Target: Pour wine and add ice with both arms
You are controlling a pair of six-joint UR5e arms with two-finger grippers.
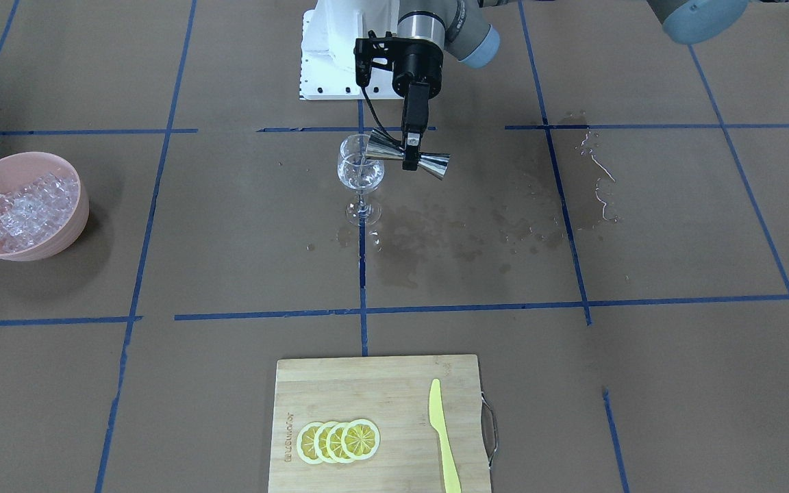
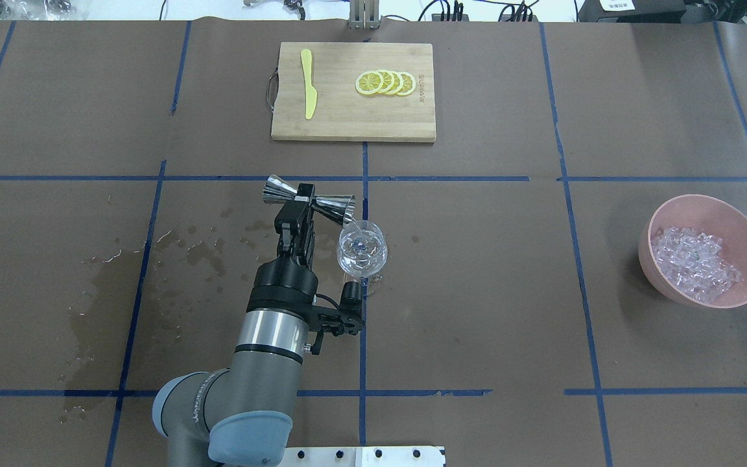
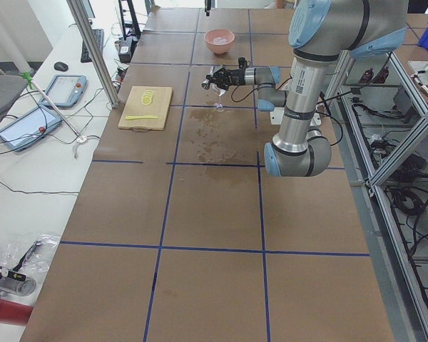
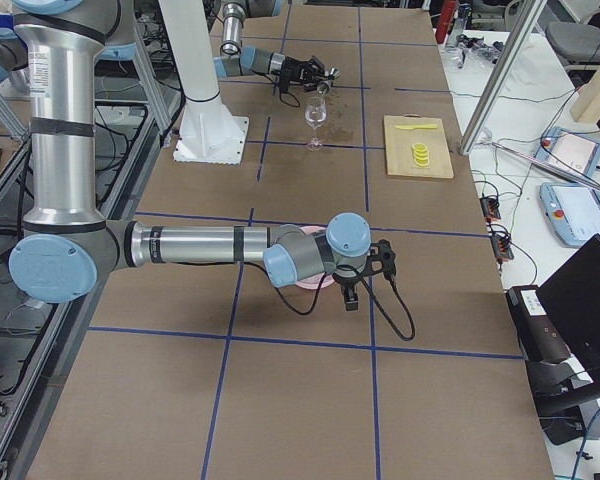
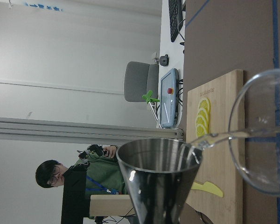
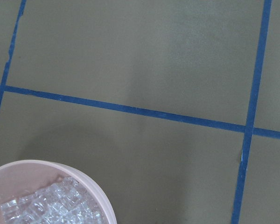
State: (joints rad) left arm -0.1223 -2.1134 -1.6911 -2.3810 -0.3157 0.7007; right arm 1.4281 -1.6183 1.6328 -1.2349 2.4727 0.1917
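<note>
Ops: pour status?

Dev: mid-pour. left gripper (image 2: 302, 198) pinches the jigger (image 1: 435, 164) at its waist, one finger clamped on each side. Jigger lies near horizontal, with its lip just over the rim of the wine glass (image 2: 362, 250). wine (image 5: 224, 136) runs off the lip as a thin clear stream. A little is already pooled in the glass.

Ops: how to finish clean?

Dev: my read: lip stays inside the opening, add roll slowly till the cone drains, no sideways drift. Glass is tall-stemmed, so a knock from the jigger could tip it. Level the jigger before pulling away or drips hit the paper. There are wet stains (image 1: 449, 233) beside the glass foot.

Ops: ice?

Dev: ice (image 2: 694, 263) is all in the pink bowl (image 1: 69, 233), well apart from the glass on the robot's right. None in the glass that I can see.

Ops: right arm?

Dev: only the two side views show it. right gripper (image 4: 351, 297) is near the bowl. Fingers: cannot tell from there. Its wrist cam gives bowl rim and ice, no fingers.

Ops: other view differences?

Dev: left wrist cam alone shows the stream clearly bridging lip to rim. Overhead shows the pooled wine, but the stream is faint. Front view shows the stains best.
</note>
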